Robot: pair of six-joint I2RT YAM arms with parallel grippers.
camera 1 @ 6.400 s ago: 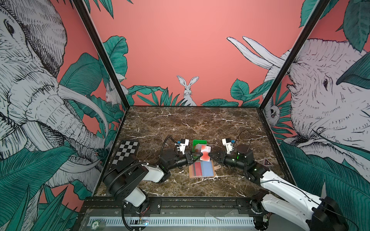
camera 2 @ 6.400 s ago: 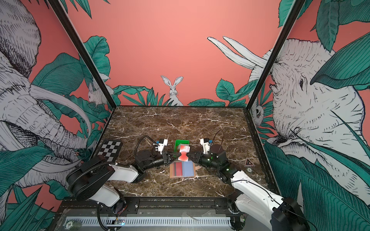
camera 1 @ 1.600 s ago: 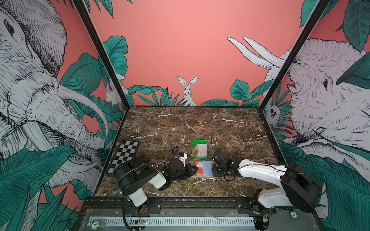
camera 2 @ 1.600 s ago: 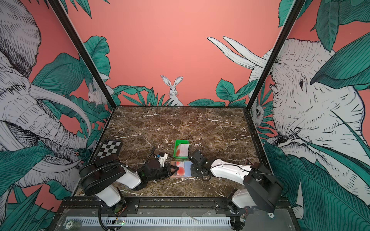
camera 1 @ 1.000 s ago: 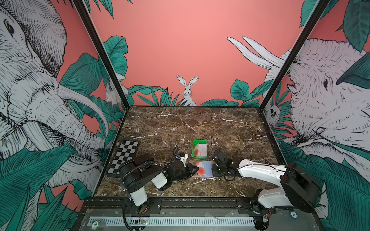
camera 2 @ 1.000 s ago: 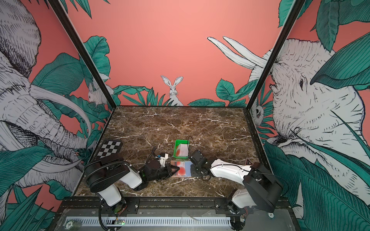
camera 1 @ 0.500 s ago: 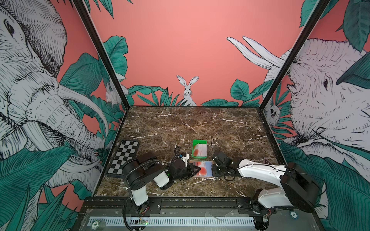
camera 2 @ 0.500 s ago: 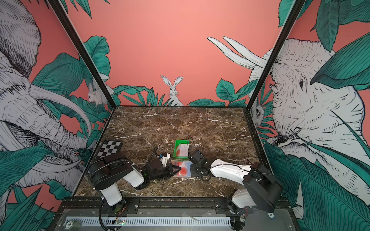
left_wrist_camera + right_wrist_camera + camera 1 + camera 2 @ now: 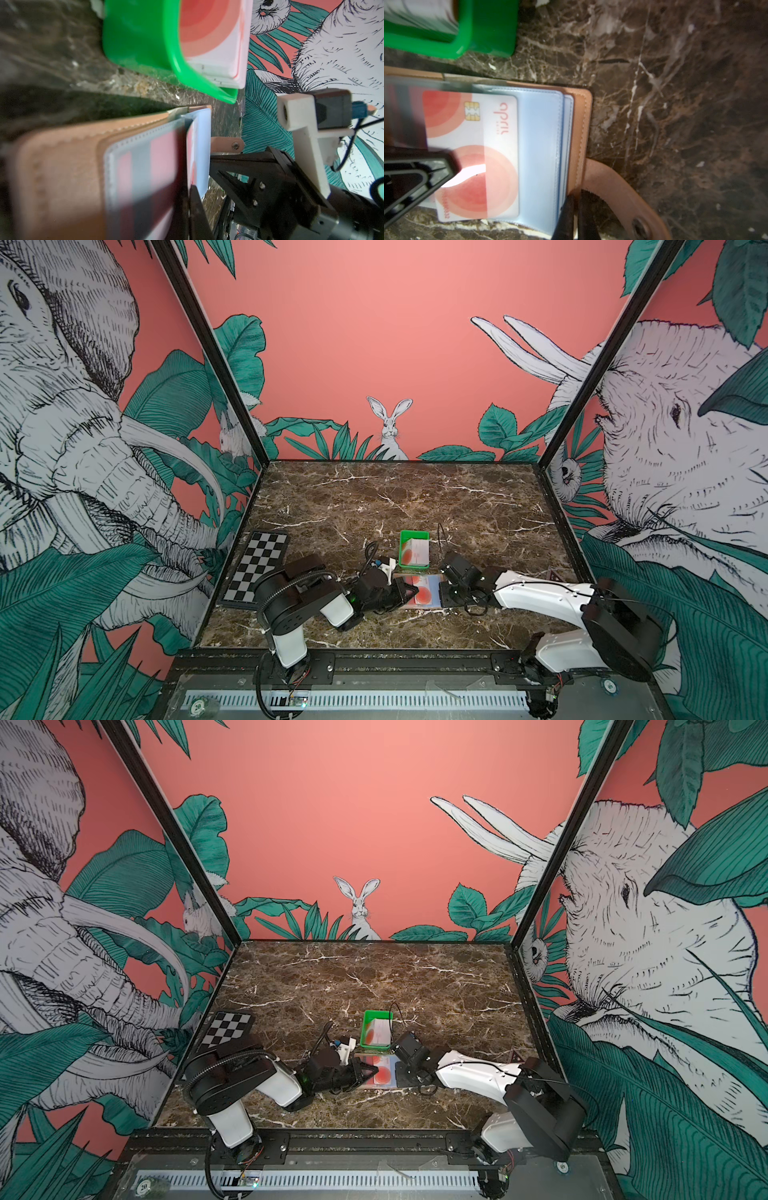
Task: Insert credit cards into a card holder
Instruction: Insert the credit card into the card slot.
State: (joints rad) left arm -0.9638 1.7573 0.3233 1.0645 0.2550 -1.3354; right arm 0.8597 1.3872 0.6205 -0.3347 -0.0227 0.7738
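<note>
The card holder (image 9: pixel 580 124) lies open on the desk (image 9: pixel 374 497) beside the green tray (image 9: pixel 414 534). The left hand (image 9: pixel 409 594) pinches a credit card (image 9: pixel 473 128) half inside it. The right hand (image 9: pixel 575 199) pinches the holder's edge.

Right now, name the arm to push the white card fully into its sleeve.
Left. The left gripper, shut, sits at the exposed end of the white card; the right gripper seems clamped on the card holder.
</note>
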